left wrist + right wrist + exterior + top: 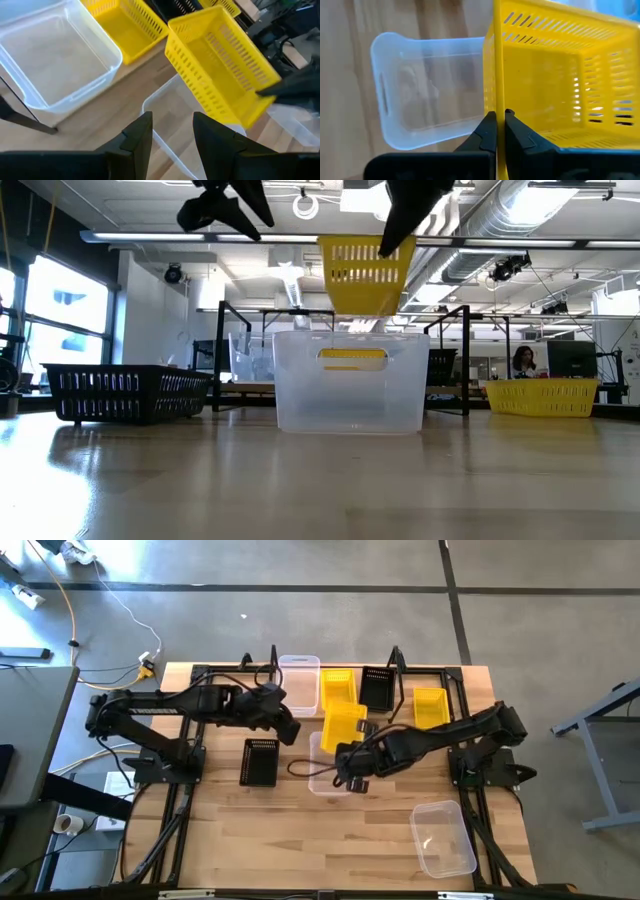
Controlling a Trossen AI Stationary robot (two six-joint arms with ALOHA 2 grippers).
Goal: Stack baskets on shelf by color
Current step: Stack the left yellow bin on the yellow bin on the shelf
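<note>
Your right gripper [500, 131] is clamped on the yellow basket's [343, 726] wall, holding it aloft over a clear basket [348, 380], short of the shelf [455, 674]. Your left gripper [172, 135], fingers apart, hovers near, empty.

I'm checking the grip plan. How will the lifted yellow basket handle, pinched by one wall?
The yellow basket probably is light and fairly stiff: the right hand holds it airborne by one thin wall. Held off-center, it hangs tilted, so it may swing. The slotted plastic could flex or slip.
</note>
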